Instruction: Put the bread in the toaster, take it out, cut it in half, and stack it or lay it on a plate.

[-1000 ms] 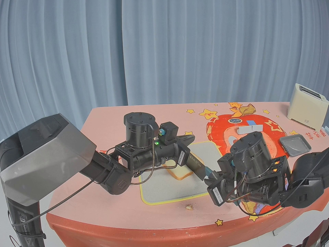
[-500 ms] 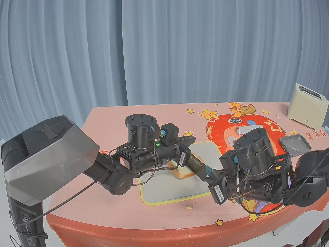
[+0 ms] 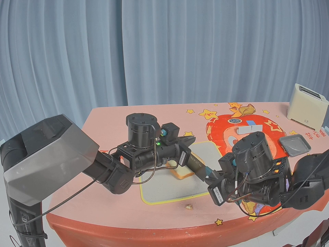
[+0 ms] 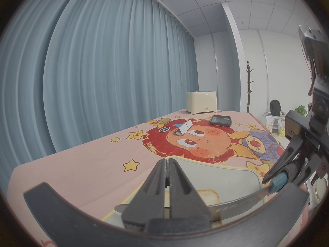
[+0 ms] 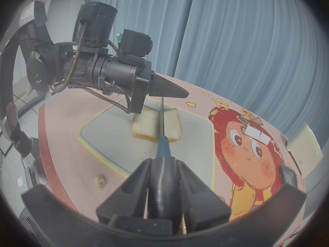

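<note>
In the middle of the head view, a slice of toasted bread (image 3: 183, 172) is lying flat on a grey cutting mat (image 3: 164, 189), which is resting on the pink tablecloth (image 3: 113, 127). The right gripper (image 3: 209, 177) is clamping its fingers round the dark handle of a knife (image 3: 196, 162). The blade is running edge-down across the middle of the slice, though whether it is biting in cannot be told. The left gripper (image 3: 189, 140) is hovering over the upper side of the bread, its fingers pressed together on nothing; contact with the crust cannot be told either.

At the right edge a cream toaster (image 3: 307, 107) is standing, with a shallow grey tray (image 3: 295, 145) lower left of it, well apart from the mat. A crumb (image 3: 188, 207) is sitting just below the mat's lower rim.

The cutting step seems to be in hand. The slice is probably light, crisp outside and soft within, so it is likely to skate on the smooth mat or squash under a straight push. A sawing stroke looks safer, with the bread pinned from above clear of the blade. The halves are best taken by opposite crust edges, gently, since a hard pinch would crush them.
</note>
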Tool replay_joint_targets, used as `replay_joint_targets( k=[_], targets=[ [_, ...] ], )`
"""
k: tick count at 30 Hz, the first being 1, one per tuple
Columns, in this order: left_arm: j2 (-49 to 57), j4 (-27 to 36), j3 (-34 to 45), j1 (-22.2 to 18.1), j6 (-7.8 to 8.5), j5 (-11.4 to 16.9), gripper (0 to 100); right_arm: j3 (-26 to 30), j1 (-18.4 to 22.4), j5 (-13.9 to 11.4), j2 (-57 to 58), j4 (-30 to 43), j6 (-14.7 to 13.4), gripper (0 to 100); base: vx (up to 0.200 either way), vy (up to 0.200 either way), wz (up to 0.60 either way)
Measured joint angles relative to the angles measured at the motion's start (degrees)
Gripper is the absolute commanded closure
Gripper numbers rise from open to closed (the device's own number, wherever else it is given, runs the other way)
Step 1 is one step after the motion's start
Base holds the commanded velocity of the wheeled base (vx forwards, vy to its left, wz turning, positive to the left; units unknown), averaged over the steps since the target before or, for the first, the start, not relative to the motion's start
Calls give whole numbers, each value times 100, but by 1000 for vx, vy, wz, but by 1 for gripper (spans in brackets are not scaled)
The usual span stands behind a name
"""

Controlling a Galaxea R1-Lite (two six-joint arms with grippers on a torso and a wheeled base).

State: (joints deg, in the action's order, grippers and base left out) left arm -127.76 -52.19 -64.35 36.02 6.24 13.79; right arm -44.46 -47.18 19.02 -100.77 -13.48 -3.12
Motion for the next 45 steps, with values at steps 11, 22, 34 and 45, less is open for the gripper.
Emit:
replay_joint_targets(
  k=[11,22,34,45],
  targets=[
    [48,29,-17,-2,2,-9,100,-33,27,9,-9,-69,-16,100,0,0,0],
    [-33,-20,0,-33,-1,-2,100,-49,84,13,-6,-338,-7,100,0,0,0],
    [52,51,-37,-13,0,2,100,59,66,35,-44,-332,12,100,0,0,0],
    [122,51,-215,-122,0,-7,100,61,63,28,-30,-313,12,100,0,0,0]
  ],
)
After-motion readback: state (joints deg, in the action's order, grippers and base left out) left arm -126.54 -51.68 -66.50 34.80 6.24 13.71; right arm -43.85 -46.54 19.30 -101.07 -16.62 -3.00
